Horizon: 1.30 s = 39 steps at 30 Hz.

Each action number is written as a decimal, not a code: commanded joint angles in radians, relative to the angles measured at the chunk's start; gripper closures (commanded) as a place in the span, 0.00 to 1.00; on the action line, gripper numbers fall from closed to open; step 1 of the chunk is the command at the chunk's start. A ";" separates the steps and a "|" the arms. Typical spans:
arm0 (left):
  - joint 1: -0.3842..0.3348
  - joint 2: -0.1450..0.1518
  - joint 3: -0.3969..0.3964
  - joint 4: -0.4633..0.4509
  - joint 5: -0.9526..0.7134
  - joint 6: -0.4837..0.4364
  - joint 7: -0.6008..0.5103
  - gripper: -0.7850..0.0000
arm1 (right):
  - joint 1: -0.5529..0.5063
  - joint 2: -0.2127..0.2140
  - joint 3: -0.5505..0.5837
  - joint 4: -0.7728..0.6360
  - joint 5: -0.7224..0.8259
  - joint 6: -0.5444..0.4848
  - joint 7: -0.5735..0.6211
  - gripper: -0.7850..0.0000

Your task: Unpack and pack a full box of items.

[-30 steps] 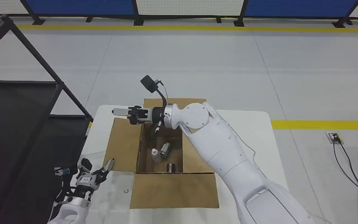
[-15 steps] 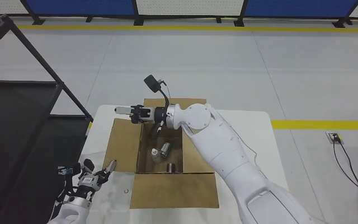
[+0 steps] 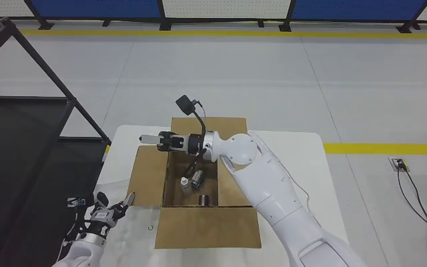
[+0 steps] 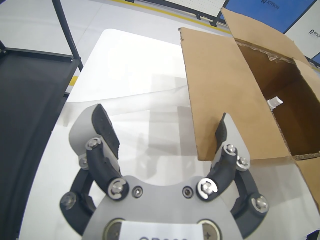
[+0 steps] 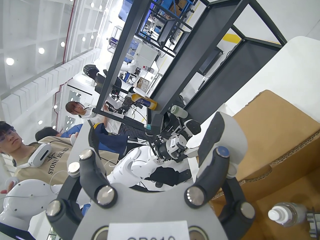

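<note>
An open cardboard box [image 3: 237, 227] stands mid-table with its flaps spread flat. Inside lie a white-capped clear bottle [image 3: 185, 182], a silver can [image 3: 197, 178] and a small dark item [image 3: 205, 199]. My right gripper [image 3: 148, 139] hovers over the far end of the left flap [image 3: 148, 175]. It is open and holds nothing [image 5: 155, 133], and the clear bottle [image 5: 285, 214] lies in the box below it. Near the table's front left corner my left gripper [image 3: 117, 200] is open and holds nothing [image 4: 163, 126]; one fingertip [image 4: 221, 128] sits at the corner of the left flap [image 4: 220, 88].
A black metal rack [image 3: 40, 153] stands beside the table's left edge. A small dark ring [image 3: 151, 229] lies on the white table [image 3: 293, 143] by the box's front flap. Bare tabletop [image 4: 130, 66] stretches left of the box.
My right gripper has shifted slightly rightward and nearer over the left flap. The left gripper has drawn back a little toward the front edge.
</note>
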 commanded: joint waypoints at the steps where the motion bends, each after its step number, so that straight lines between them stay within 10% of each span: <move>1: 0.005 0.000 -0.007 -0.003 -0.006 0.000 0.001 0.00 | -0.007 0.003 0.003 -0.018 -0.001 0.008 0.003 0.00; 22: 0.075 0.001 -0.126 -0.065 -0.173 -0.093 0.026 0.00 | 0.003 0.016 -0.016 -0.037 -0.013 0.077 0.050 0.00; 39: 0.188 -0.001 -0.197 -0.281 -0.329 -0.203 -0.016 0.00 | -0.104 0.086 0.074 -0.272 -0.080 0.107 0.174 0.00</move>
